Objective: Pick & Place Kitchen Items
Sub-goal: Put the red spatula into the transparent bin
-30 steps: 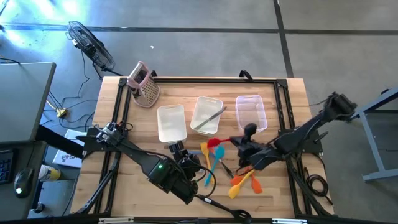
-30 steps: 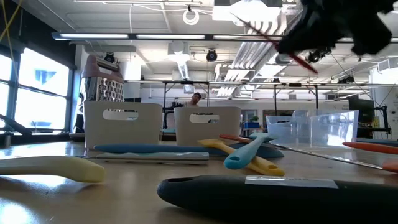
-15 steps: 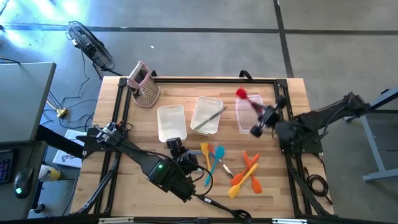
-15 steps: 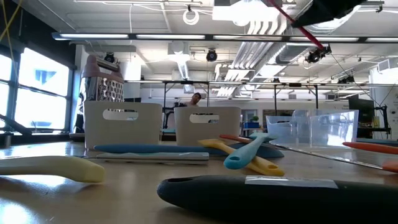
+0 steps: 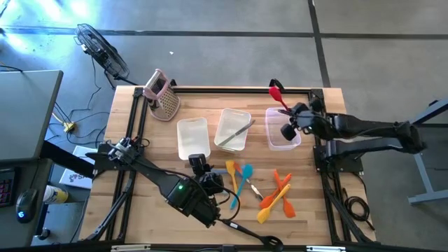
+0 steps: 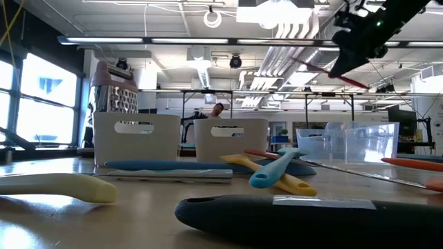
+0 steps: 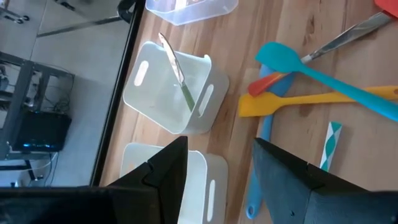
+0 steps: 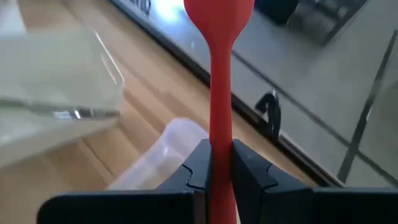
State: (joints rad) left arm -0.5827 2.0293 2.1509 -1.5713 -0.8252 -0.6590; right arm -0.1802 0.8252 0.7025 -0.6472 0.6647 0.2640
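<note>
My right gripper (image 5: 290, 117) is shut on a red spatula (image 5: 277, 94), high above the table at its far right, over the far end of the right clear bin (image 5: 283, 134). In the low view the spatula (image 6: 325, 71) is a thin red line under the gripper (image 6: 354, 43). My left gripper (image 7: 217, 171) is open and empty near the table's front middle (image 5: 201, 170). Blue, yellow and orange spatulas (image 5: 238, 180) (image 5: 278, 196) lie flat on the table. A metal utensil (image 5: 236, 132) lies in the middle bin (image 5: 233, 130). My right gripper pinches the red spatula's handle (image 8: 219, 127) between its two fingers. The handle runs forward out between the fingers, with the blade end (image 8: 219, 9) ahead, pointing toward the table's far edge. The spatula is lifted clear, above the right bin.
The left bin (image 5: 192, 138) stands beside the middle one. A metal box grater with a pink handle (image 5: 162, 94) stands at the far left. A black handle (image 6: 277, 214) and a pale yellow one (image 6: 59, 187) lie near the front edge.
My right gripper has carried the red spatula up from the table's middle toward the far right, over the right bin. It has turned, so the blade now points toward the far edge instead of the left. The spatula stays in the hold, clear of the table.
</note>
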